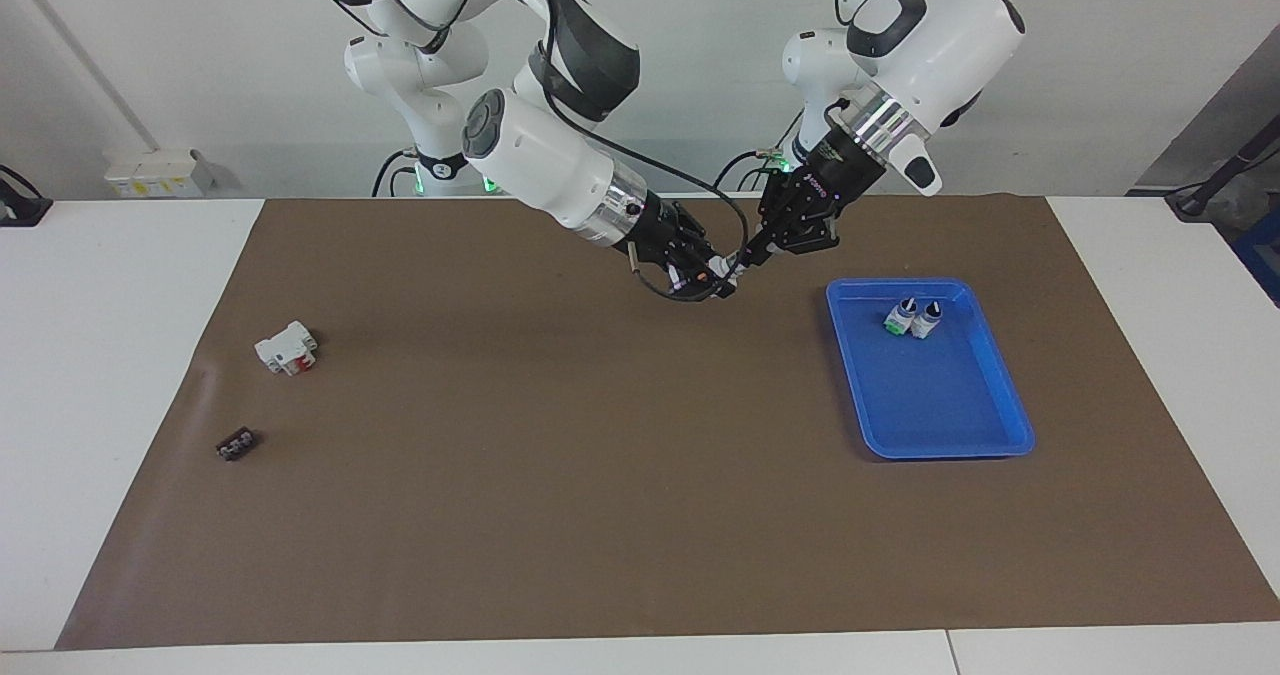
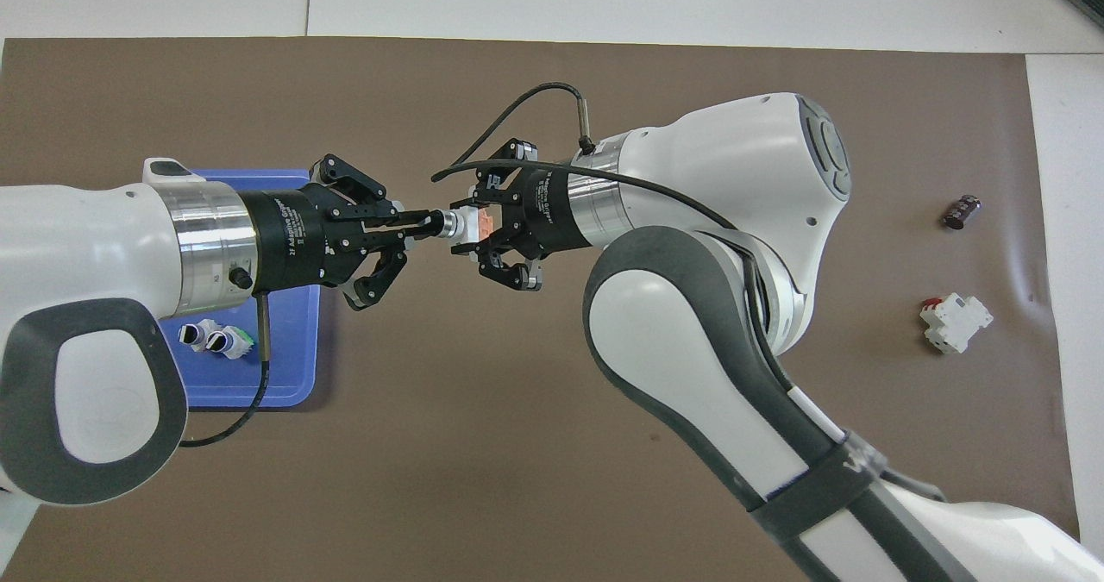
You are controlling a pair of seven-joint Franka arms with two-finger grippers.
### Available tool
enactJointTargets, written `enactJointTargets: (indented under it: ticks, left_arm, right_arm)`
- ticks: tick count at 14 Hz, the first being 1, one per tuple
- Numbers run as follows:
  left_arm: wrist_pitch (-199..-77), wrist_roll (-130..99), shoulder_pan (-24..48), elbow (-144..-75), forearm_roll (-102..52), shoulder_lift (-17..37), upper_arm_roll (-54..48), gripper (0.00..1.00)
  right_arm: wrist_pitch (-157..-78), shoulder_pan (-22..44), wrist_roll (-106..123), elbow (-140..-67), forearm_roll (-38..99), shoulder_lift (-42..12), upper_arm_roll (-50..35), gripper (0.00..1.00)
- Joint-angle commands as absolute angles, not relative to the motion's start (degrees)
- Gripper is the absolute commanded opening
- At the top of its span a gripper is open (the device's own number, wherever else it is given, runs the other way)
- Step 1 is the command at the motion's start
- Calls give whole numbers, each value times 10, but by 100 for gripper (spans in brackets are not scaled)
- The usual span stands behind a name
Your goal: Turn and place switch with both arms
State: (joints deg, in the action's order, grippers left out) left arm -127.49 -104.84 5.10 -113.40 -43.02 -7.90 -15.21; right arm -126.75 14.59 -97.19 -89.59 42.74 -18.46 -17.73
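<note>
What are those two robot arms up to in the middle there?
They hold one small switch between them above the brown mat. The right gripper grips its white body, and the left gripper pinches the knob end. Two more switches already sit in the blue tray. A white breaker block and a small dark piece lie untouched.
</note>
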Motion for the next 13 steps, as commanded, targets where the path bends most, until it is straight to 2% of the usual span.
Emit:
enactJointTargets:
  ticks: [1, 13]
  left_arm:
    - [-1282, -1153, 69, -1167, -429, -94, -148, 0]
    - [-1284, -1562, 47, -1193, -409, -106, -148, 0]
  right_arm:
    - [-1274, 144, -979, -895, 436, -171, -185, 0]
    - [-1267, 144, -980, -900, 437, -162, -184, 0]
